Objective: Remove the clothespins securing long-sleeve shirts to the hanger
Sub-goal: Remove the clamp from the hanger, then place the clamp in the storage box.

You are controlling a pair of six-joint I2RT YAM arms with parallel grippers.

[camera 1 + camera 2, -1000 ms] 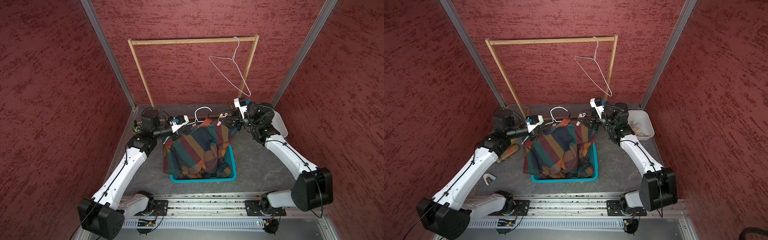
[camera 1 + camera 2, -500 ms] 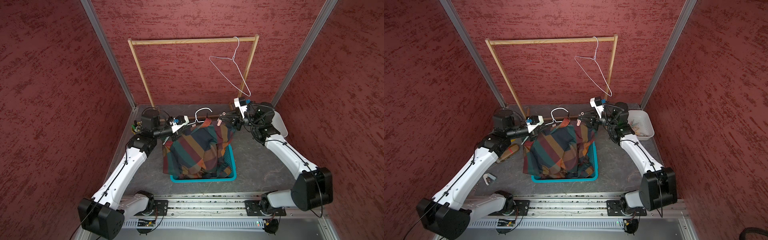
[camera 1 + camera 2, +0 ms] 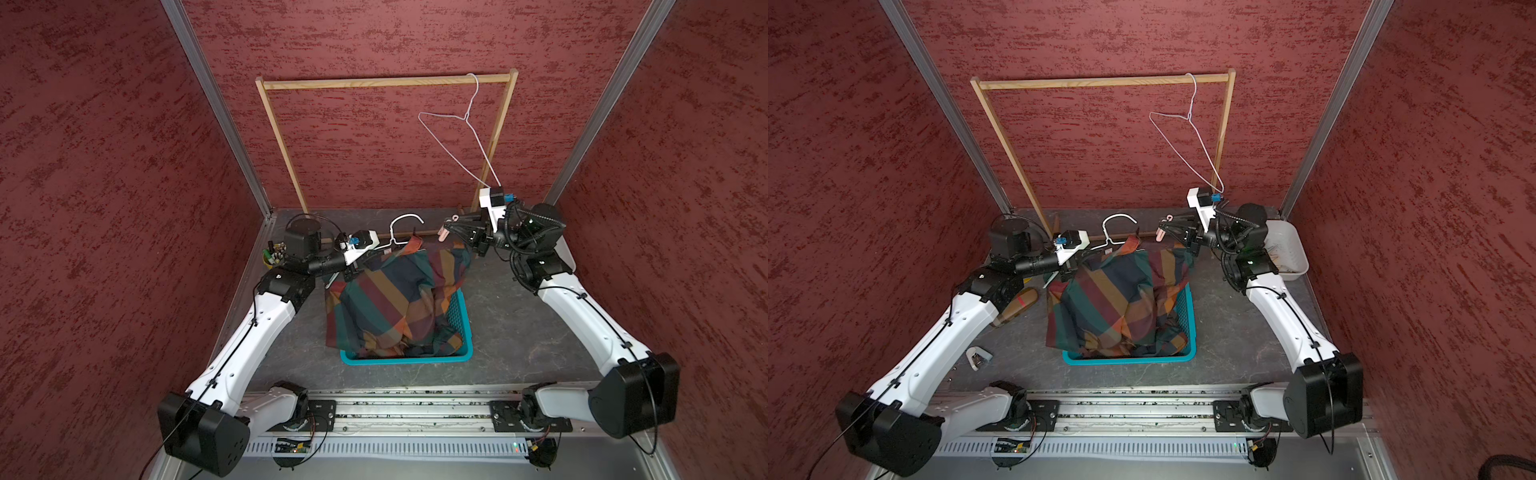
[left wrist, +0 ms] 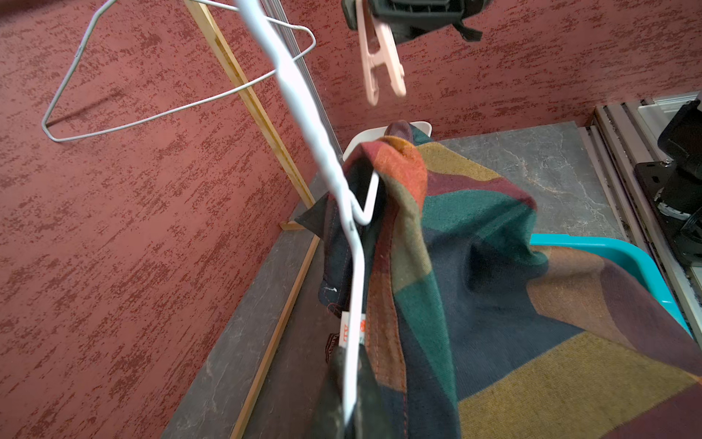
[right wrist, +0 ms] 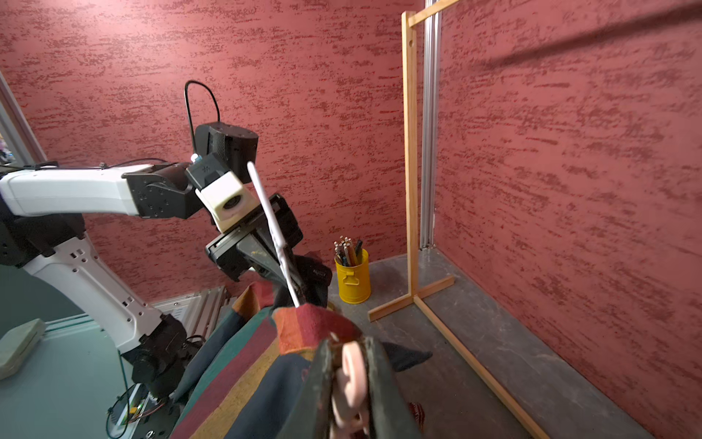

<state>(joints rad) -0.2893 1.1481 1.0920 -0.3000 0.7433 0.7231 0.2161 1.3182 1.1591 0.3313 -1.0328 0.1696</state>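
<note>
A plaid long-sleeve shirt (image 3: 399, 299) (image 3: 1117, 299) hangs on a white wire hanger (image 3: 405, 220) (image 4: 323, 152), and its lower part lies in the teal basket (image 3: 465, 349). My left gripper (image 3: 363, 264) (image 4: 349, 355) is shut on the hanger's wire at the shirt's left shoulder. Over the right shoulder, my right gripper (image 3: 451, 226) (image 5: 349, 353) is shut on a pale pink clothespin (image 3: 444, 233) (image 4: 380, 64) (image 5: 353, 372). In the left wrist view the pin's two legs stand spread, just above the cloth (image 4: 475, 266) and clear of it. Other clothespins lie in the white tray.
A wooden rack (image 3: 386, 82) stands at the back with an empty wire hanger (image 3: 469, 137) on its right end. A white tray (image 3: 1287, 253) sits at the back right and a yellow pencil cup (image 5: 353, 273) at the back left. A wooden brush (image 3: 1017, 305) lies under the left arm.
My right gripper's jaws have closed on the pink clothespin at the shirt's right shoulder. The left arm, hanger and shirt have stayed where they were.
</note>
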